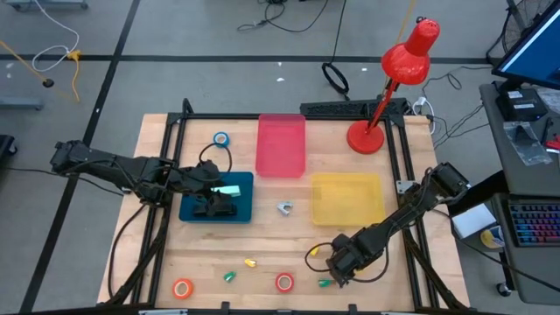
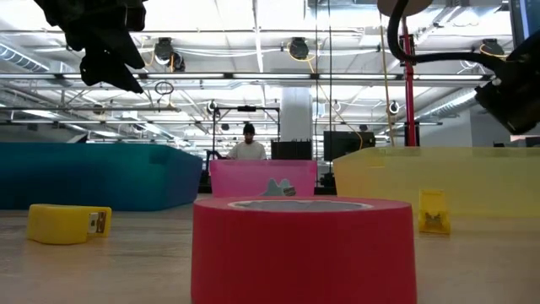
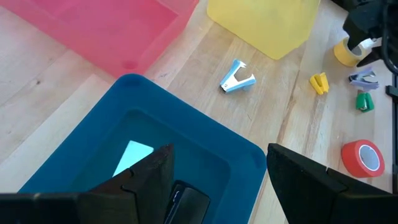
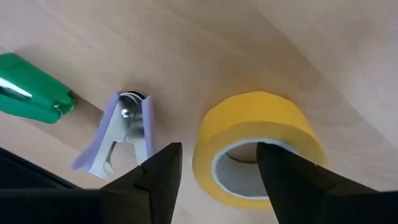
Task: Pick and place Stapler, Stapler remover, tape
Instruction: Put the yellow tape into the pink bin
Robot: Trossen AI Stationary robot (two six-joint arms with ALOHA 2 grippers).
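Observation:
My right gripper (image 4: 217, 180) is open over the table's near right, pointing steeply down at a yellow tape roll (image 4: 258, 134). The roll is tilted, its hole facing the gripper; one finger stands beside its outer wall with a gap. A purple stapler remover (image 4: 121, 134) and a small green stapler (image 4: 34, 96) lie next to it. My left gripper (image 3: 221, 180) hangs open above the teal tray (image 1: 188, 210), where a black stapler (image 1: 214, 208) lies. A pale blue stapler remover (image 1: 285, 207) lies mid-table. Blue (image 1: 221, 139), orange (image 1: 182, 289) and red (image 1: 284, 282) tape rolls lie flat. My right gripper has one finger (image 4: 292, 180) in front of the yellow roll's rim and hole (image 4: 239, 165), coming from above. Whether that finger touches the roll I cannot tell. The other finger (image 4: 158, 180) stands clear of the outer wall.
A pink tray (image 1: 281, 144) stands at the far middle and a yellow tray (image 1: 347, 197) at the right. A red desk lamp (image 1: 394, 79) rises at the far right corner. A yellow (image 1: 251, 261) and a green (image 1: 230, 276) small stapler lie near the front edge.

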